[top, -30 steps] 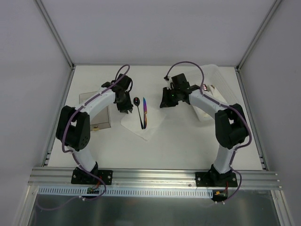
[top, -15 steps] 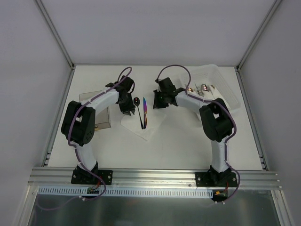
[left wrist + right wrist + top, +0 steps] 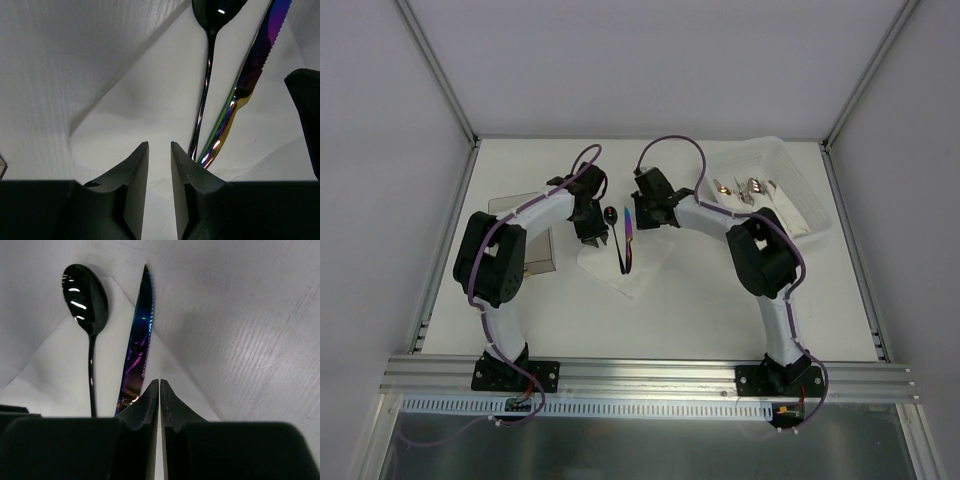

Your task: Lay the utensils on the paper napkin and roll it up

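**Cutlery's on the napkin, looks like rolling time**

Top view: the thin white paper napkin (image 3: pixel 640 280) lies mid-table. The black oval-bowled spoon (image 3: pixel 610 214) and the iridescent rainbow knife (image 3: pixel 630 240) sit side by side on it. The left gripper (image 3: pixel 592 238) is at its left corner and the right gripper (image 3: pixel 644 212) at its far right edge.

Left wrist: the jaws are a narrow slit apart with nothing between them, low over the paper.

Right wrist: the jaws are pressed together just beside the knife. I can't tell if they've nipped the paper edge.

My guess is placing's done. Next up is getting a firm hold on an edge and folding it over both pieces without shoving them off.
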